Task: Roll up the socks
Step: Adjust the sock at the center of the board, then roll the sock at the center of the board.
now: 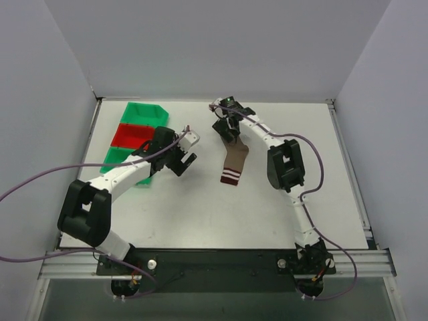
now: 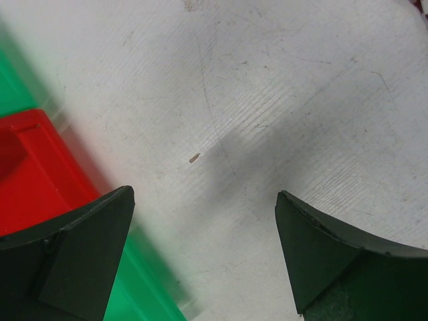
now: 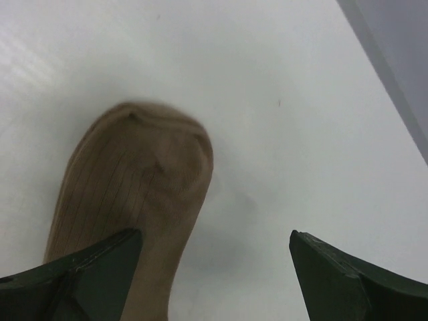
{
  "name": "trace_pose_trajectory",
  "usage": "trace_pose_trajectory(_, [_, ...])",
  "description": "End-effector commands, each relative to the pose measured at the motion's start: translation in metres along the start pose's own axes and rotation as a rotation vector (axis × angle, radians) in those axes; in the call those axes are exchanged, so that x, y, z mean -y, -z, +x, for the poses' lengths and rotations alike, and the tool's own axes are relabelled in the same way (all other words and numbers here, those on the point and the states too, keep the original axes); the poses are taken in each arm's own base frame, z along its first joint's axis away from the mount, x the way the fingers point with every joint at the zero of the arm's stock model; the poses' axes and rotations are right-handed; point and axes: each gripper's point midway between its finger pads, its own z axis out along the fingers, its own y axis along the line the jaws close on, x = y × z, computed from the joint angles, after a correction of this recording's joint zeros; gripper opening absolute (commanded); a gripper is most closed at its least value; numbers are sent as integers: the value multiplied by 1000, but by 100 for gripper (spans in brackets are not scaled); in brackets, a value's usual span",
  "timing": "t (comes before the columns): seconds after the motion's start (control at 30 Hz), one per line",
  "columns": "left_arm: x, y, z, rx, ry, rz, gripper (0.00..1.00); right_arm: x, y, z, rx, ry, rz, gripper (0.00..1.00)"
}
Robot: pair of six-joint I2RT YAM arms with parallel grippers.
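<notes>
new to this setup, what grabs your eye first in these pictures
The tan sock with its maroon striped cuff lies flat mid-table, its toe under the open right gripper. At far left, a row of green and red bins stands out, with the open left gripper beside it.

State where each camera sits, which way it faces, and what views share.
Top external: above and behind the bases, looking down on the table; shows left arm, right arm, sock, red bin, green bins.
Left wrist: on the left arm, facing down at table beside the red bin; open left fingers frame it.
Right wrist: on the right arm, facing down at the sock's toe past the open right fingers.
Shared: sock in top and right wrist; red bin in top and left wrist.
</notes>
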Motion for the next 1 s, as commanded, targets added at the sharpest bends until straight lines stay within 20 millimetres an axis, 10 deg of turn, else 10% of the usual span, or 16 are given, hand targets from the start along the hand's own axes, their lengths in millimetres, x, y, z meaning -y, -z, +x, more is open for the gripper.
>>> trace_pose_trajectory(0.0, [13,1,-31,110,-143,23,97,36,119,9,59,20,-84,100])
trace_pose_trajectory(0.17, [47,-4,-54,196,-321,42,97,29,186,65,119,14,-245,100])
trace_pose_trajectory(0.43, [116,0,-76,425,-481,260,83,-6,205,167,101,-64,-467,100])
trace_pose_trajectory(0.97, [171,-51,-48,306,-715,354,65,-1,221,190,121,-217,-552,100])
